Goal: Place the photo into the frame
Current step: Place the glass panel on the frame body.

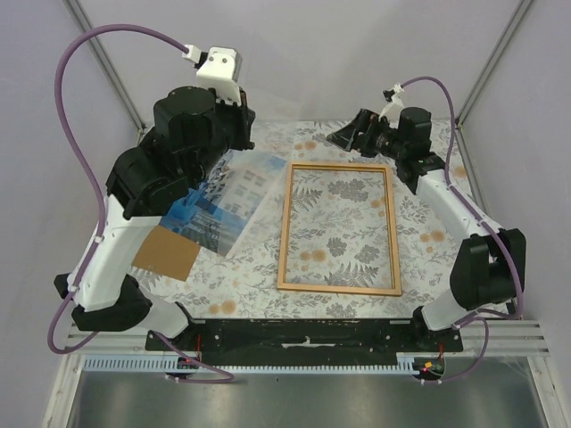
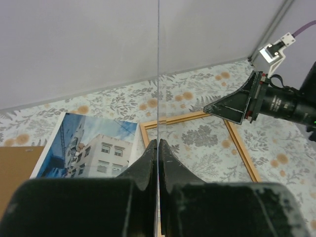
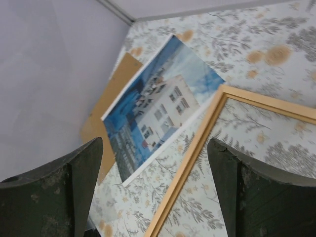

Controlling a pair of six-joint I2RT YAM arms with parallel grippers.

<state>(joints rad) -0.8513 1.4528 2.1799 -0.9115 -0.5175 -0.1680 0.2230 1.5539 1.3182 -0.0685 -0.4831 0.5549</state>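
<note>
Backing board (image 1: 165, 254): brown, near left on your tabletop (image 1: 241, 276).
Photo (image 3: 153, 108): face up, overlapping the board, just beside the frame.
Frame (image 1: 285, 232): flat, patterned cloth showing through.
Your left tool (image 2: 158, 143): clamped on a clear pane (image 2: 158, 74).
Your right tool (image 3: 154, 145): gaping, holding nothing, over the frame's far end.

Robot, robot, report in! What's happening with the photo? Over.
Left gripper shut on clear sheet. Right gripper open, empty, by frame's far edge. Photo lying left of frame, not in yet. Nothing lying inside frame.
</note>
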